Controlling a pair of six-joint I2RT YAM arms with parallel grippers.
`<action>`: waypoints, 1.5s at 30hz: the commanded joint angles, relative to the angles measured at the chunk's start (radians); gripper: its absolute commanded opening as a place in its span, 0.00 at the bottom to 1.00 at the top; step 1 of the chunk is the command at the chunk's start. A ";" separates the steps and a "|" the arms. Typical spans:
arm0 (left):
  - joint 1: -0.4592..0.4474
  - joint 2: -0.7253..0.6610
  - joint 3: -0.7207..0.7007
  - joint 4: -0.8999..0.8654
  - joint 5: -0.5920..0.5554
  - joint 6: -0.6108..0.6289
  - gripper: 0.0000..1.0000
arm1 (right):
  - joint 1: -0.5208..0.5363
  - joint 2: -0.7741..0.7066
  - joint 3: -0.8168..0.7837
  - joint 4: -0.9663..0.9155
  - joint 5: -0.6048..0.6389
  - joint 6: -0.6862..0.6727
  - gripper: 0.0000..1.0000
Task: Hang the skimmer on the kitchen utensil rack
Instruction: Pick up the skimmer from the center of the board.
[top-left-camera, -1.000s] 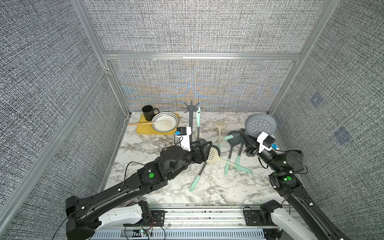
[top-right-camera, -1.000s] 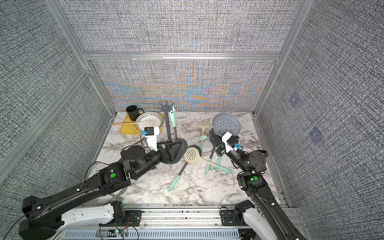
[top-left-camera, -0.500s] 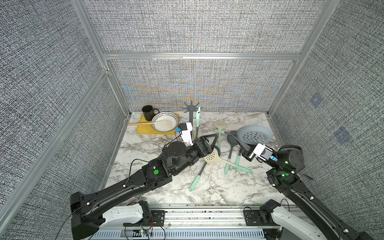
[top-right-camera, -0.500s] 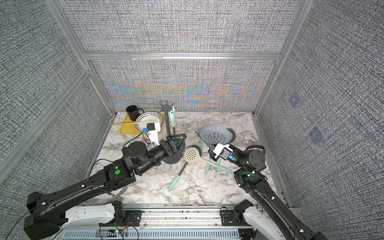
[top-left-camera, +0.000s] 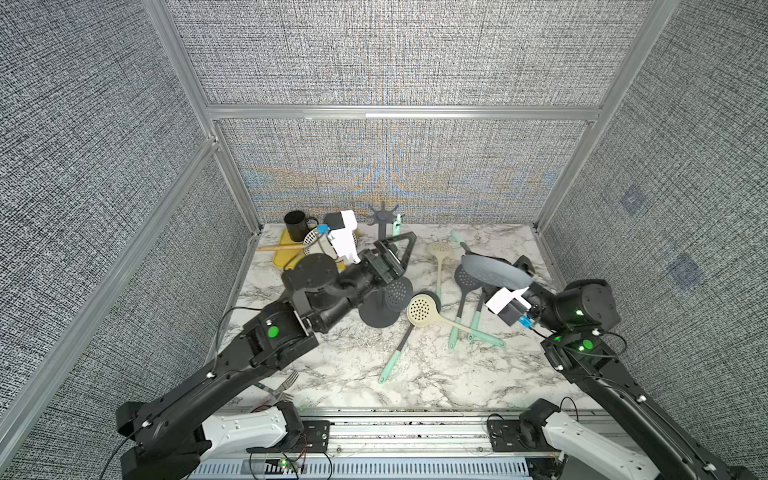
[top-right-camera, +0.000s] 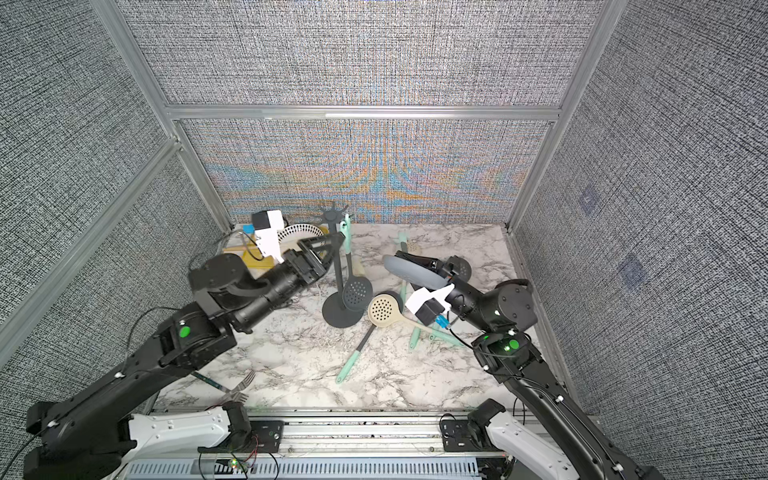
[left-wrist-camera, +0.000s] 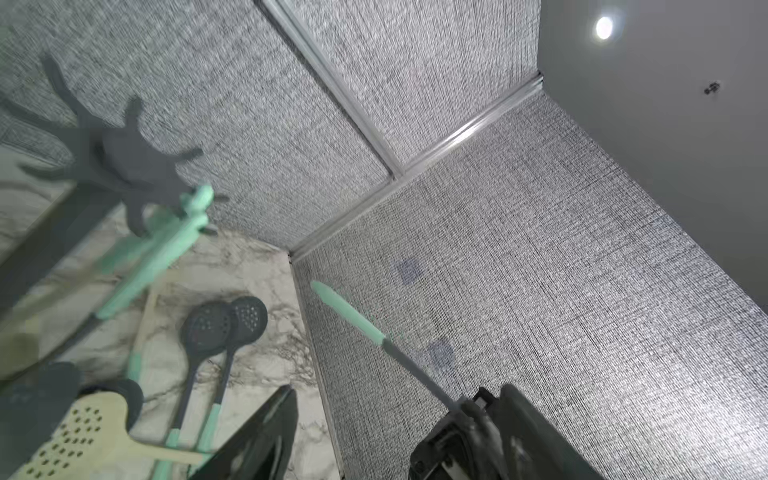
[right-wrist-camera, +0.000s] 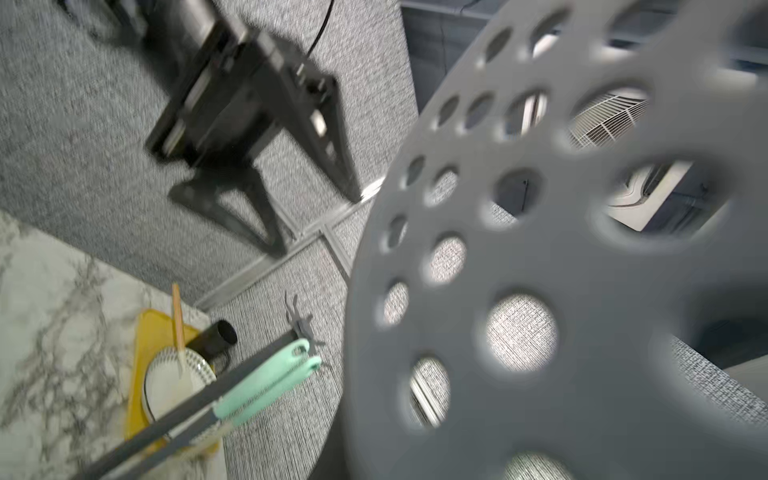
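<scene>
The skimmer (top-right-camera: 407, 272) is held in the air on the right side of the table (top-left-camera: 345, 365), above the utensils that lie there. Its grey head with round holes is tilted steeply, and its mint handle points toward the back wall. The right gripper (top-right-camera: 409, 257) is closed tight on the thin shaft just beside the head. The head fills most of the right wrist view.

The kitchen utensil rack (top-left-camera: 376, 318) stands upright near the middle of the table, to the left of the skimmer and apart from it. A slotted spoon (top-left-camera: 397, 294) with a mint handle hangs from one hook of the crown.

The left gripper (top-right-camera: 332, 249) is just in front of the rack, a little higher than the crown. Its jaws stand wide apart and hold nothing.

A beige skimmer (top-left-camera: 422, 309) lies on the table with its head against the rack's base. Two dark spoons (top-left-camera: 465, 278) lie side by side under the held skimmer. In the back left corner are a black mug (top-left-camera: 295, 224) and a yellow board (top-left-camera: 282, 251). Two forks (top-left-camera: 284, 384) lie at the front edge.
</scene>
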 joint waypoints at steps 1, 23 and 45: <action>0.073 -0.012 0.058 -0.257 0.087 0.097 0.78 | 0.067 0.022 0.012 -0.086 0.105 -0.281 0.00; 0.169 0.328 0.558 -0.768 0.465 0.553 0.82 | 0.562 0.160 -0.065 -0.048 0.768 -1.013 0.00; 0.063 0.737 1.024 -1.059 0.238 0.712 0.69 | 0.595 0.166 -0.054 -0.052 0.770 -0.993 0.00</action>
